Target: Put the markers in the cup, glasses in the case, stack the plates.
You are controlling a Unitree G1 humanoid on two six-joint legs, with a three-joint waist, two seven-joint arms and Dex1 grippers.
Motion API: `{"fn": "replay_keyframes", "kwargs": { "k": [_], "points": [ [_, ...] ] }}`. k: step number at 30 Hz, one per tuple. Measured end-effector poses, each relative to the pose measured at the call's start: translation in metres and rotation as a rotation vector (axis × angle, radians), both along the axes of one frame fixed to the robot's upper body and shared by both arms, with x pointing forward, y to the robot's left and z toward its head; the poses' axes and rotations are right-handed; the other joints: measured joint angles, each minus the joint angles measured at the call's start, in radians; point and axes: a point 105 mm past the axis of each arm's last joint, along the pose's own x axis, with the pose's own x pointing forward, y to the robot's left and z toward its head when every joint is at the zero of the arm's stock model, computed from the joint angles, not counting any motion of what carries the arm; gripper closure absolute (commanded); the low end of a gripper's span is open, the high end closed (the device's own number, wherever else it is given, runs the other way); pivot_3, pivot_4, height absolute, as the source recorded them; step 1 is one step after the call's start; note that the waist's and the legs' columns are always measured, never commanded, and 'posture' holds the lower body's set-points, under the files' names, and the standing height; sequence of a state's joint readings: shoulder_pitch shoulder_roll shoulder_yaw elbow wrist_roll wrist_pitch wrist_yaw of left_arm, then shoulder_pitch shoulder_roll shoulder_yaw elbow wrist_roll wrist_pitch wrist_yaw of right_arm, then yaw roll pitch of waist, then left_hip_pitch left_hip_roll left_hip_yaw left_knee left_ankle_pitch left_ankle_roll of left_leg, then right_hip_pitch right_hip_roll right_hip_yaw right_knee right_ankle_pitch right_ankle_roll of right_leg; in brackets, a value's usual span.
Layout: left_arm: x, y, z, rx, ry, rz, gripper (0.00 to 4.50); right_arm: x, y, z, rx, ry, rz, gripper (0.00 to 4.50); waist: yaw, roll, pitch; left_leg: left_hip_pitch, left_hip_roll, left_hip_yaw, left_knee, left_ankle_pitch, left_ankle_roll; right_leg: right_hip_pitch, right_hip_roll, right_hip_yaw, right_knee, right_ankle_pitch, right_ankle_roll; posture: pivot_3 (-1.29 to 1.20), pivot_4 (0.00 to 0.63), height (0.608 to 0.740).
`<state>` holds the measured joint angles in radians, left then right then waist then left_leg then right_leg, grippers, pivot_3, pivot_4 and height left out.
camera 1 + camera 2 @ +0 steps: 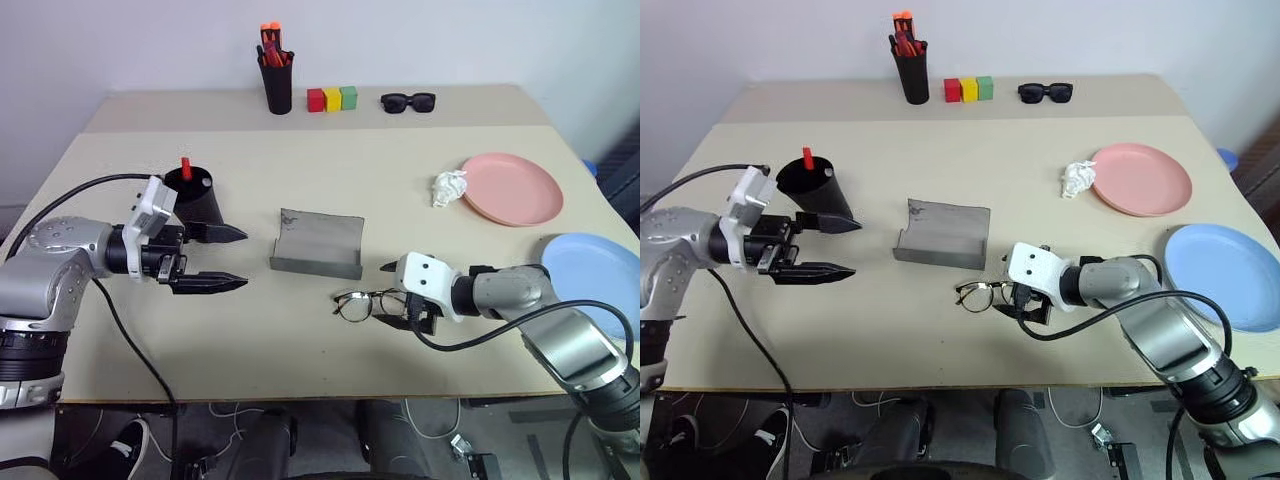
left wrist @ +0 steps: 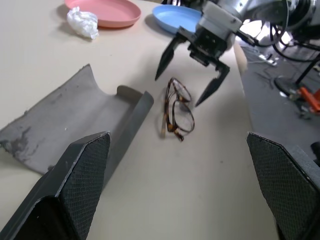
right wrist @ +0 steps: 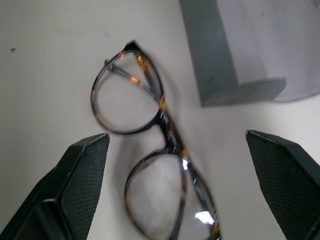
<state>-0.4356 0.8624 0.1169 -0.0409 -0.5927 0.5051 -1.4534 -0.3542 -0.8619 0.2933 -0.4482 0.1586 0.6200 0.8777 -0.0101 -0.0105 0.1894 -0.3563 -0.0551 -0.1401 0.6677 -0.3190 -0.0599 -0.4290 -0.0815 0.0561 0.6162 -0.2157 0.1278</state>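
Beige table [image 1: 300,180] against a plain white wall; there's a seam line across the top near the back, cables and clutter on the floor below the front edge. Back row: black pen holder [image 1: 277,85] with orange-red pens, red/yellow/green blocks [image 1: 332,98], black sunglasses [image 1: 408,101]. Cup [image 1: 195,197] sits left of centre with a red marker [image 1: 186,166] sticking out; can't tell if the second marker is in there, the rim hides the inside. Grey case [image 1: 318,243] lies open mid-table. Glasses [image 1: 363,303] are folded on the table just in front of the case, apart from it. Pink plate [image 1: 511,188] back right, crumpled white paper wad [image 1: 449,187] touching its left edge; blue plate [image 1: 592,272] nearer the right edge, not stacked, partly behind the right forearm. Left gripper [image 1: 222,258] hangs beside the cup, pointing toward the case, jaws wide apart, nothing in them. Right gripper [image 1: 392,295] is at the glasses, fingers spread on either side of the frame, not clamped on it.
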Motion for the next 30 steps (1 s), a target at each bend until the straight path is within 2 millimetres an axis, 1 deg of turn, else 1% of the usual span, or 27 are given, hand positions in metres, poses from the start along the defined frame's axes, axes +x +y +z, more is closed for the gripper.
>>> {"fn": "replay_keyframes", "kwargs": {
  "k": [3, 4, 6, 11, 17, 18, 19, 21, 22, 30],
  "points": [
    [0.002, -0.001, -0.002, -0.009, -0.047, 0.017, 0.0, 0.002, 0.001, -0.001, -0.04, -0.017, 0.005, 0.91, -0.004, 0.0, 0.0, 0.0, 0.0, 0.0, -0.001, 0.0, 0.0, 0.0, 0.0, 0.0, 0.0, 0.0, 0.0, 0.0, 0.15, 0.74],
    [0.002, -0.001, -0.004, -0.01, -0.05, 0.022, 0.0, 0.002, 0.001, -0.002, -0.056, -0.022, 0.009, 1.31, -0.004, 0.0, 0.0, 0.0, 0.0, 0.0, -0.001, 0.0, 0.0, -0.001, 0.0, 0.0, 0.0, 0.0, 0.0, 0.0, 0.15, 0.74],
    [0.002, -0.001, -0.005, -0.008, -0.058, 0.029, 0.0, 0.001, 0.0, -0.007, -0.096, -0.027, 0.025, 2.37, -0.005, 0.0, 0.0, 0.0, 0.0, 0.0, -0.001, 0.0, 0.0, -0.001, 0.0, 0.0, 0.0, 0.0, 0.0, 0.0, 0.15, 0.74],
    [0.001, -0.003, -0.002, -0.004, -0.075, 0.022, 0.0, -0.001, -0.001, -0.009, -0.145, -0.041, 0.058, 2.37, -0.005, 0.0, 0.0, 0.0, 0.0, 0.0, -0.001, 0.0, 0.0, -0.001, 0.0, 0.0, 0.0, 0.0, 0.0, 0.0, 0.15, 0.74],
    [0.002, -0.003, -0.002, -0.004, -0.08, 0.028, 0.0, -0.002, -0.001, -0.01, -0.157, -0.039, 0.071, 2.37, -0.005, 0.0, 0.0, 0.0, 0.0, 0.0, -0.001, 0.0, 0.0, -0.001, 0.0, 0.0, 0.0, 0.0, 0.0, 0.0, 0.15, 0.74],
    [0.003, -0.003, -0.002, -0.004, -0.08, 0.03, 0.0, -0.001, -0.001, -0.01, -0.16, -0.041, 0.071, 2.89, -0.005, 0.0, 0.0, 0.0, 0.0, 0.0, -0.001, 0.0, 0.0, -0.001, 0.0, 0.0, 0.0, 0.0, 0.0, 0.0, 0.15, 0.74],
    [0.003, -0.004, -0.003, -0.004, -0.081, 0.031, 0.0, 0.0, 0.0, -0.009, -0.164, -0.051, 0.074, 3.17, -0.005, 0.0, 0.0, 0.0, 0.0, 0.0, -0.001, 0.0, 0.0, -0.001, 0.0, 0.0, 0.0, 0.0, 0.0, 0.0, 0.15, 0.74],
    [0.003, -0.005, -0.004, -0.002, -0.085, 0.025, 0.0, 0.002, 0.0, -0.006, -0.172, -0.071, 0.076, 4.18, -0.005, 0.0, 0.0, 0.0, 0.0, 0.0, -0.001, 0.0, 0.0, -0.001, 0.0, 0.0, 0.0, 0.0, 0.0, 0.0, 0.15, 0.74],
    [0.003, -0.005, -0.004, -0.002, -0.086, 0.025, 0.0, 0.002, 0.001, -0.004, -0.173, -0.077, 0.079, 4.44, -0.005, 0.0, 0.0, 0.0, 0.0, 0.0, -0.001, 0.0, 0.0, -0.001, 0.0, 0.0, 0.0, 0.0, 0.0, 0.0, 0.15, 0.74],
    [0.003, -0.004, -0.004, -0.003, -0.085, 0.029, 0.0, 0.001, -0.004, -0.003, -0.194, -0.066, 0.088, 4.44, -0.004, 0.0, 0.0, 0.0, 0.0, 0.0, -0.001, 0.0, 0.0, -0.001, 0.0, 0.0, 0.0, 0.0, 0.0, 0.0, 0.15, 0.74]
  ]
}}
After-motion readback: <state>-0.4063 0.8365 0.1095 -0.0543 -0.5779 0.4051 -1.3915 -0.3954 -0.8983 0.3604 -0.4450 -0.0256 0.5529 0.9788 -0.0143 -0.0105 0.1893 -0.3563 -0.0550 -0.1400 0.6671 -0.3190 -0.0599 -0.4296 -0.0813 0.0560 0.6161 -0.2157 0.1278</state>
